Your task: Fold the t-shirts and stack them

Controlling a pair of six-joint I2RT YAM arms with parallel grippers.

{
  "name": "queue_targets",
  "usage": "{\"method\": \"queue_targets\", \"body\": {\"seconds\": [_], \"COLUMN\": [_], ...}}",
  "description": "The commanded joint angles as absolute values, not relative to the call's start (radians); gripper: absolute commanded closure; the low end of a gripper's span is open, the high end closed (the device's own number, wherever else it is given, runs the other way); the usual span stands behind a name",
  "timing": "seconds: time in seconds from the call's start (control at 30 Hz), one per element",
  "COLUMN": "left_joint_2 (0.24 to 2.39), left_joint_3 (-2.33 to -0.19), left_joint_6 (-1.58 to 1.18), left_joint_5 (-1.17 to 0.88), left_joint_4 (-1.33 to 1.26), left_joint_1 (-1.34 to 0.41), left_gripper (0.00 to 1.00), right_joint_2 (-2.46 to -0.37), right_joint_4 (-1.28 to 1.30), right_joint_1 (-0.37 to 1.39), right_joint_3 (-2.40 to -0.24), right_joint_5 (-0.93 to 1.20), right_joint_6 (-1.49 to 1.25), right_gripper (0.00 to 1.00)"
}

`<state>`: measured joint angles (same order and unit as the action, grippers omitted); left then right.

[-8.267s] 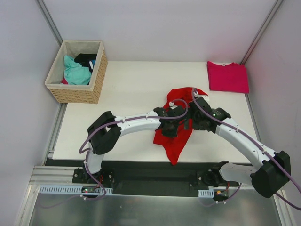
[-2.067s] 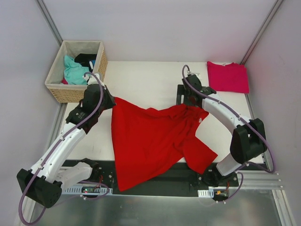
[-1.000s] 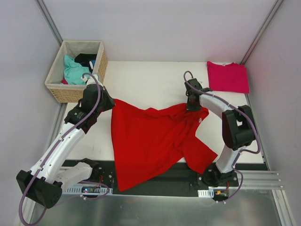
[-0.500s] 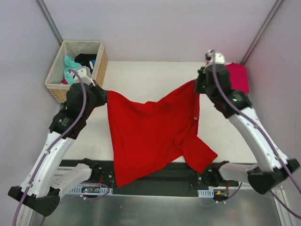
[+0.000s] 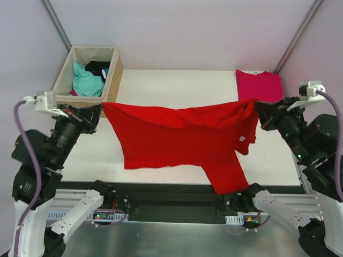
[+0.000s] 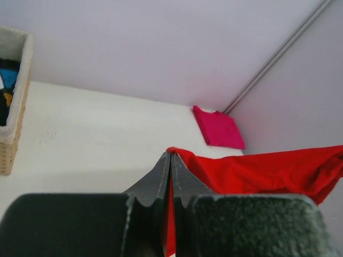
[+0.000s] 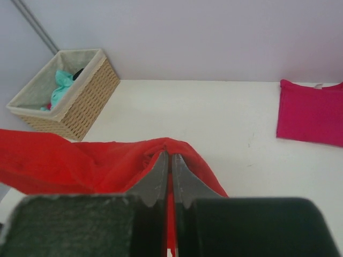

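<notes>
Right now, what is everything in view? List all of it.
table: one, white, in front of the arms
red shirt: one, red, held stretched in the air by two corners, above the table
pink shirt: one, magenta, folded flat at the far right corner
basket: one, tan wicker, at the far left corner
teal cloth: one, teal, in the basket
black cloth: one, black, in the basket
left tool: one, dark, shut on the red shirt
right tool: one, dark, shut on the red shirt

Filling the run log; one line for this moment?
left jaws: shut on red t-shirt | right jaws: shut on it | shirt: stretched between arms | magenta t-shirt: folded flat
</notes>
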<state>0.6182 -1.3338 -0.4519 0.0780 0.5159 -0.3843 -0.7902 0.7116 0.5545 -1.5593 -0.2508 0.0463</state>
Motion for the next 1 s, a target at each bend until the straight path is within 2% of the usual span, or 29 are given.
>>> {"method": "queue_targets", "body": {"seconds": [0.0,0.07,0.23,0.33,0.5,0.6,0.77,0.97], "left_joint_2": [0.551,0.52,0.502,0.502,0.557,0.655,0.911,1.247], "left_joint_3": [-1.423,-1.451,-1.462,-1.38,-1.215,-1.119,-1.011,-1.017], "left_joint_6": [-0.413,-0.423,-0.475,-0.491,-0.485,-0.469,-0.463,-0.525], "left_joint_5": [-0.029,-0.07,-0.115,-0.037,0.098,0.153,0.231,0.132], "left_joint_4": [0.488,0.485,0.472,0.471,0.422,0.358,0.152,-0.062], "left_joint_1": [-0.373,-0.373,-0.373,-0.371,-0.373,-0.373,-0.362,-0.226], "left_gripper": [1.0,1.0,1.0,1.0,1.0,1.0,1.0,1.0], "right_joint_2": [-0.712,-0.696,-0.761,-0.836,-0.961,-1.046,-1.392,-1.795], "right_joint_4": [0.715,0.716,0.778,0.788,0.678,0.582,0.466,0.384], "right_joint_1": [0.558,0.56,0.557,0.557,0.557,0.523,0.379,0.299], "right_joint_3": [-1.591,-1.63,-1.709,-1.66,-1.459,-1.393,-1.374,-1.57], "right_joint_5": [-0.06,0.032,0.051,-0.058,-0.265,-0.305,-0.255,-0.255], "right_joint_6": [0.063,0.06,0.028,0.005,-0.029,-0.035,-0.106,-0.104], "right_gripper": [0.99,0.99,0.99,0.99,0.99,0.99,0.99,0.99]}}
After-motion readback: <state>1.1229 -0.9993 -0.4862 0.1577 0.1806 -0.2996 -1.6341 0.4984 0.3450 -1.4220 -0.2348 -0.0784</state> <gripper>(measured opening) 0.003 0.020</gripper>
